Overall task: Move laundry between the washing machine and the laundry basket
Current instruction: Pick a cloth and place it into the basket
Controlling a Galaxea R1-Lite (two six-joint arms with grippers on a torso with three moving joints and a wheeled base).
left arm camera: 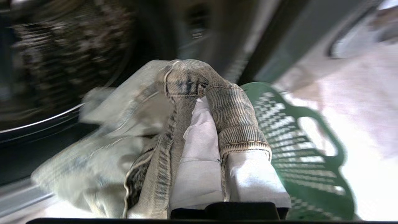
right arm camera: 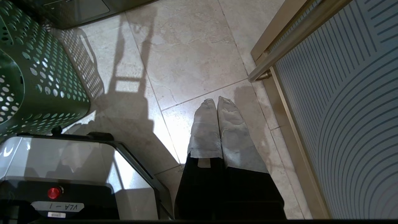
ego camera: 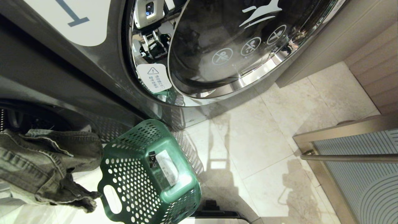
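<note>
The laundry (ego camera: 46, 161), grey-beige denim cloth with darker seams, hangs at the left in the head view, just outside the dark drum opening of the washing machine (ego camera: 18, 118). My left gripper (left arm camera: 217, 124) is shut on the laundry (left arm camera: 186, 87), and a fold drapes over one white-taped finger (left arm camera: 199, 161). The blurred drum (left arm camera: 62, 62) lies behind the cloth. The green perforated laundry basket (ego camera: 130, 186) stands on the floor beside the cloth, and its rim and handle cutout (left arm camera: 295, 140) show close to the gripper. My right gripper (right arm camera: 217, 101) is shut and empty, parked above the floor tiles.
The like machine marked "1" (ego camera: 233, 40) has its round chrome-rimmed door closed, above the basket in the head view. A glass door with a metal bar handle (ego camera: 348, 158) stands at the right. My own base (right arm camera: 62, 174) sits next to the basket (right arm camera: 46, 77).
</note>
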